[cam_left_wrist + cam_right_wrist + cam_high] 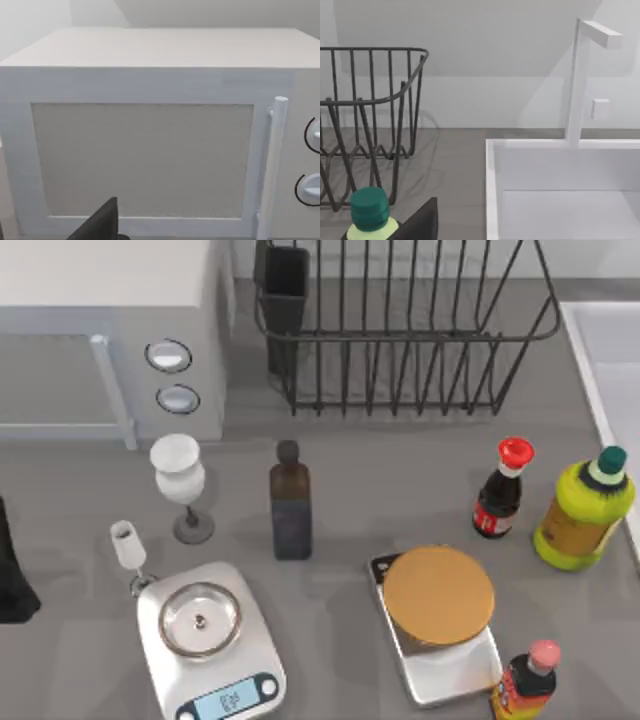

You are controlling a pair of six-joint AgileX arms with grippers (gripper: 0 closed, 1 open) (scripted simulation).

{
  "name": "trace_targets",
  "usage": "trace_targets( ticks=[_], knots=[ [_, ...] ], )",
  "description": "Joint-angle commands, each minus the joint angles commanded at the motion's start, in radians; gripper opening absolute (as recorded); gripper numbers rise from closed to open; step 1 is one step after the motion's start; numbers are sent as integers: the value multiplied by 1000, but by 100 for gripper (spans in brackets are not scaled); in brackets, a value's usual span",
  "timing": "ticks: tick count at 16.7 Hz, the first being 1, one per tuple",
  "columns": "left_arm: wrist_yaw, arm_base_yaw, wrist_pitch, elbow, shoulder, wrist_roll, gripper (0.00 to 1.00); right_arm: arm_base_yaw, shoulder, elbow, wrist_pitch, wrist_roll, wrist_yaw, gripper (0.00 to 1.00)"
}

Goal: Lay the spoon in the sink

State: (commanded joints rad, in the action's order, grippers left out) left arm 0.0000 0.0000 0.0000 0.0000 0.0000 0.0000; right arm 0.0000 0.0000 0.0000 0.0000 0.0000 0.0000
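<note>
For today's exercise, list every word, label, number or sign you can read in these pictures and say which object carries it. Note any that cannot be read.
Silver scale: its lit display shows digits, too small to read.
Red-capped dark bottle: red label, no legible text.
Yellow-green bottle: label too blurred to read.
Pink-capped bottle: orange label, not legible.
Microwave: two dials, no readable markings.
So nothing here can be read for certain.

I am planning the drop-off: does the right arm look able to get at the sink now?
Probably yes. In the right wrist view the sink lies open just ahead; the green-capped bottle and the dish rack stand beside its rim, not in front of it.
</note>
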Motion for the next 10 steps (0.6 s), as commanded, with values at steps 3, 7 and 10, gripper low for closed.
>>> trace_targets(
  ticks=[3,7,10],
  knots=[
    [0,0,0,0,0,0,100,-7,12,11,-12,-11,1,100],
    [0,0,0,0,0,0,100,-80,163,128,-148,-127,2,100],
    [0,0,0,0,0,0,100,-165,387,269,-321,-269,0,100]
  ],
)
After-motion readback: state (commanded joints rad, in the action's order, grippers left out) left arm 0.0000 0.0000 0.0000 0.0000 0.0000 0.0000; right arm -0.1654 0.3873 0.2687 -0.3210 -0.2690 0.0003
